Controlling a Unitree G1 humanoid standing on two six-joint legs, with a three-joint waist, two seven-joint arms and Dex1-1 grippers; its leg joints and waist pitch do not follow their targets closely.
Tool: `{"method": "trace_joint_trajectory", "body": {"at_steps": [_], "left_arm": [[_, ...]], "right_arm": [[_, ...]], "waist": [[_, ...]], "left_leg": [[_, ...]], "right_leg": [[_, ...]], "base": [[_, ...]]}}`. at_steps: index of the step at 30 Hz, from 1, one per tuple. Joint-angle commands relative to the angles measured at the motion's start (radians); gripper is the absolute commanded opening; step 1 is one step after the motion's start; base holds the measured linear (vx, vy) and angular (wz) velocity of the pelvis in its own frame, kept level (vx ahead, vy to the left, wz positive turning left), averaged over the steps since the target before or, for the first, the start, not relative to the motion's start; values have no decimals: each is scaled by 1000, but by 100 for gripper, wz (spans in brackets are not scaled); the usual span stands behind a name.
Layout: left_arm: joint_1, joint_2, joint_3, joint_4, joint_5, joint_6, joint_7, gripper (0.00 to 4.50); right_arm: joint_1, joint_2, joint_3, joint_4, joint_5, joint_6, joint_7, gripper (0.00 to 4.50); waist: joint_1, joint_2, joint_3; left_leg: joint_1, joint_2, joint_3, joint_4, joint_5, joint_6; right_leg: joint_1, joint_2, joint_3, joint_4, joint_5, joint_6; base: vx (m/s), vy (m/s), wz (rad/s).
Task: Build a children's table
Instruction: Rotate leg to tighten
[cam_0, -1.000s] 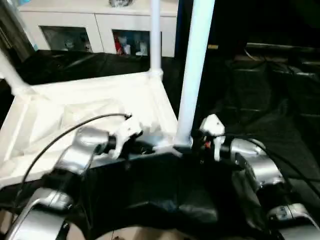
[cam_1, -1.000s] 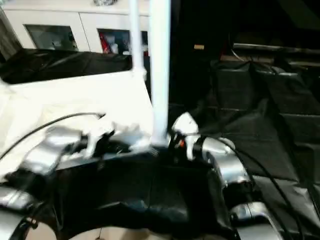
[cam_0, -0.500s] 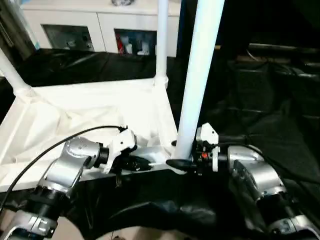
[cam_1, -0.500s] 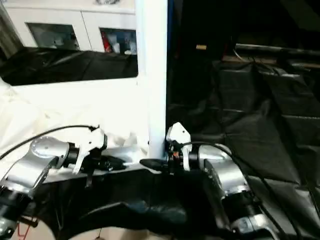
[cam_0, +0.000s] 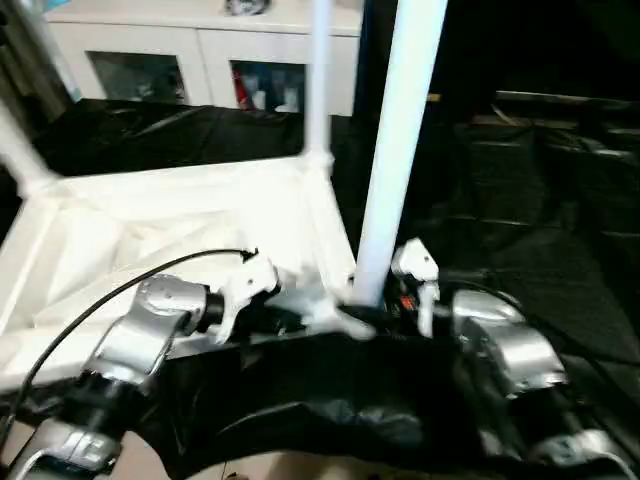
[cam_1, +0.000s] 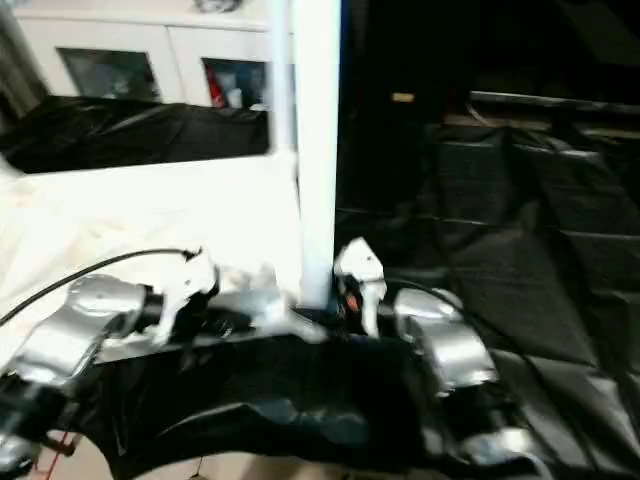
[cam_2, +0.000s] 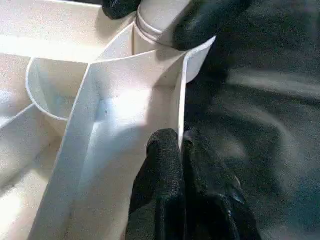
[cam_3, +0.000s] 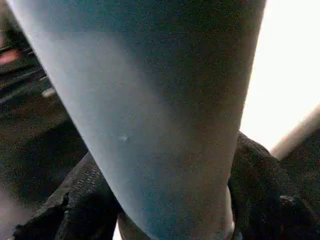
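1. Left gripper (cam_2: 181, 150): its two black fingers are pressed flat together, pinching the thin outer wall of the upturned tabletop (cam_0: 170, 215) at the near corner, just short of the corner socket.
2. Right gripper (cam_3: 165, 200): its two black fingers (cam_3: 75, 200) sit on either side of the base of the nearest leg (cam_0: 395, 150), touching it and clasping it just above the socket.
3. From the left wrist camera, the right gripper's fingertips (cam_2: 205, 20) show at the corner socket, one on each side of the leg's foot.
4. The white plastic tabletop lies upside down on a surface draped in black cloth (cam_0: 520, 200), ribbed underside facing up, stretching away from the robot and to its left.
5. The nearest leg stands upright in the tabletop's near right corner, between the two grippers, and runs out past the top of the head camera's picture.
6. A second white leg (cam_0: 320, 75) stands upright in the far right corner.
7. A third leg (cam_0: 18, 150) rises at a slant from the far left corner.
8. Silver forearms reach in from both lower corners; a black cable (cam_0: 120, 290) arcs over the left one.
9. A white cabinet (cam_0: 190, 50) with glass doors stands behind the table, well apart from it.
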Motion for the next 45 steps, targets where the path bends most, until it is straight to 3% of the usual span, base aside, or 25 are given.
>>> {"method": "trace_joint_trajectory", "body": {"at_steps": [1, 2, 3, 6, 7, 8, 13, 14, 17, 18, 19, 25, 31, 35, 37, 40, 45], "left_arm": [[-53, -37, 29, 6, -3, 0, 78, 0], [-72, -61, 32, 32, 6, 0, 118, 0], [-95, -91, 32, 62, 14, -2, 164, 0], [-136, -155, 35, 120, 35, -8, 271, 0], [-146, -175, 33, 135, 42, -9, 300, 0], [-154, -193, 29, 147, 47, -11, 321, 0], [-153, -213, 7, 149, 51, -24, 312, 0], [-149, -211, 7, 145, 47, -26, 306, 0], [-145, -205, 9, 150, 47, -40, 299, 0], [-146, -205, 9, 153, 48, -42, 299, 0], [-145, -203, 8, 158, 49, -53, 294, 0], [-146, -188, -7, 174, 62, -108, 268, 0], [-143, -192, -15, 180, 63, -182, 257, 0], [-135, -206, 1, 171, 44, -206, 262, 0], [-130, -209, 9, 152, 26, -193, 253, 0], [-119, -201, 17, 118, 2, -154, 232, 55], [-92, -166, 61, -26, -83, 1, 192, 92]], "right_arm": [[-4, 41, 28, 74, -50, 14, -118, 252], [-14, 71, 14, 103, -50, 14, -181, 252], [-26, 106, 2, 132, -50, 16, -246, 251], [-61, 167, 0, 196, -81, -2, -367, 251], [-77, 182, 8, 221, -98, -12, -396, 251], [-97, 195, 17, 251, -115, -27, -420, 251], [-130, 213, -3, 302, -114, -81, -450, 251], [-121, 209, -3, 291, -100, -89, -412, 291], [-117, 202, -8, 289, -94, -92, -395, 290], [-119, 203, -9, 296, -95, -97, -398, 315], [-122, 193, -4, 300, -107, -112, -398, 335], [-124, 109, -27, 280, -126, -177, -382, 335], [-40, -50, -91, 106, -34, -140, -185, 335], [16, -123, -130, 20, 28, -102, -104, 335], [53, -158, -131, -34, 57, -75, -49, 335], [82, -176, -123, -80, 77, -51, -9, 348], [103, -165, -84, -144, 106, -6, 44, 348]], "waist": [[2, -2, -56], [-1, -5, -56], [1, 1, -56], [0, -1, -57], [0, 4, -57], [-1, 1, -58], [1, 2, -60], [1, 1, -60], [0, 4, -62], [1, 4, -62], [1, 4, -62], [4, 1, -61], [21, -4, -64], [24, -8, -61], [29, -10, -62], [28, -12, -64], [28, -16, -62]], "left_leg": [[-4, -20, 17, -64, -175, 4], [-5, -20, 15, -65, -188, -1], [1, -18, 16, -64, -199, -1], [-3, -19, 15, -66, -197, -4], [-3, -18, 14, -65, -200, -7], [-3, -20, 15, -65, -201, -11], [-7, -19, 12, -65, -209, -1], [-8, -19, 13, -65, -206, 3], [-9, -19, 13, -63, -191, 15], [-10, -19, 13, -64, -190, 18], [-10, -19, 13, -64, -191, 18], [-5, -17, 16, -63, -216, 22], [-11, -18, 17, -57, -151, 57], [-11, -19, 19, -55, -163, 67], [-12, -18, 18, -54, -151, 76], [-16, -18, 17, -54, -142, 77], [-19, -13, 17, -54, -132, 83]], "right_leg": [[54, -40, 19, -75, -211, -209], [58, -41, 19, -79, -256, -193], [50, -42, 22, -83, -274, -187], [51, -39, 20, -83, -270, -179], [51, -41, 20, -81, -269, -180], [51, -39, 19, -82, -267, -181], [54, -42, 18, -81, -254, -178], [55, -41, 18, -80, -238, -181], [57, -39, 18, -76, -183, -195], [58, -39, 18, -74, -172, -201], [58, -40, 18, -75, -174, -203], [54, -40, 19, -80, -219, -196], [65, -37, 19, -70, -104, -212], [63, -39, 17, -80, -182, -201], [65, -38, 18, -80, -181, -192], [64, -39, 16, -77, -181, -194], [61, -40, 14, -70, -134, -225]], "base": [[0, 0, 0], [0, 0, 0], [0, 0, 0], [0, 0, 0], [0, 0, 0], [0, 0, 0], [0, 0, 0], [0, 0, 0], [0, 0, 0], [0, 0, 0], [0, 0, 0], [0, 0, 0], [0, 0, 0], [0, 0, 0], [0, 0, 0], [0, 0, 0], [0, 0, 0]]}}
